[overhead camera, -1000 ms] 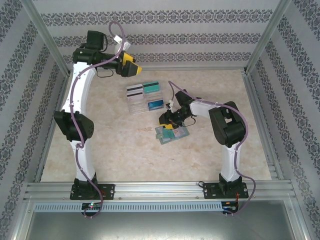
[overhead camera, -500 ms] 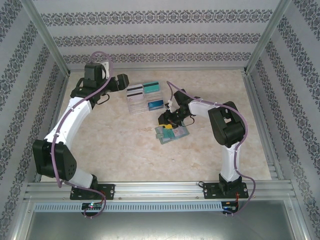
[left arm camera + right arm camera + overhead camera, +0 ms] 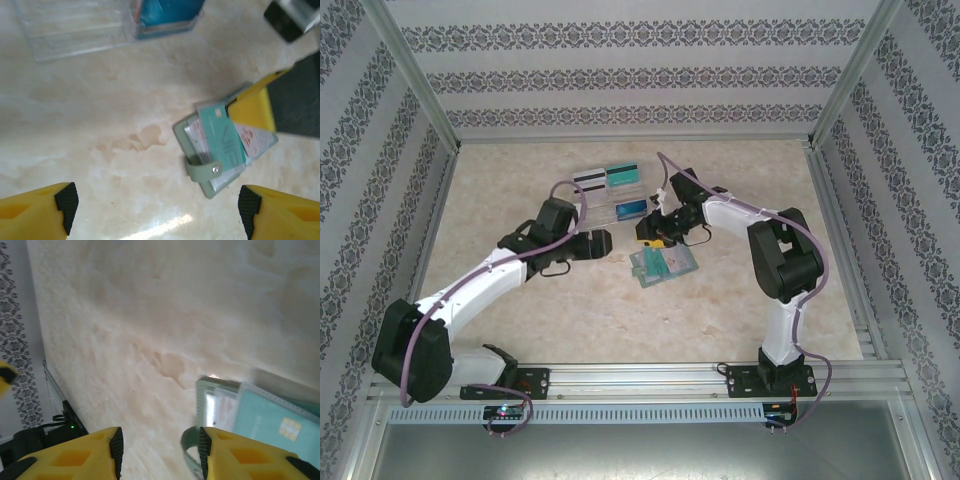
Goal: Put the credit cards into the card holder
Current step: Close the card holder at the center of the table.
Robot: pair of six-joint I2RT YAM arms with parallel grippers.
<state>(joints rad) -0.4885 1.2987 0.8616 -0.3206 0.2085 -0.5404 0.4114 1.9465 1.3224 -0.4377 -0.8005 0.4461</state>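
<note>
Card holder (image 3: 663,266): teal card (image 3: 220,135) sticking out.
Left end effector (image 3: 604,243): swung to its 9 o'clock, fingers apart, likely to steady it.
Right end effector (image 3: 659,238): fingers apart.

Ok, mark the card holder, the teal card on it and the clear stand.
card holder (image 3: 201,173), left wrist view, on its snap strap.
teal card (image 3: 219,137), left wrist view, middle of its face.
clear stand (image 3: 75,27), left wrist view, on its bare clear plastic.
</note>
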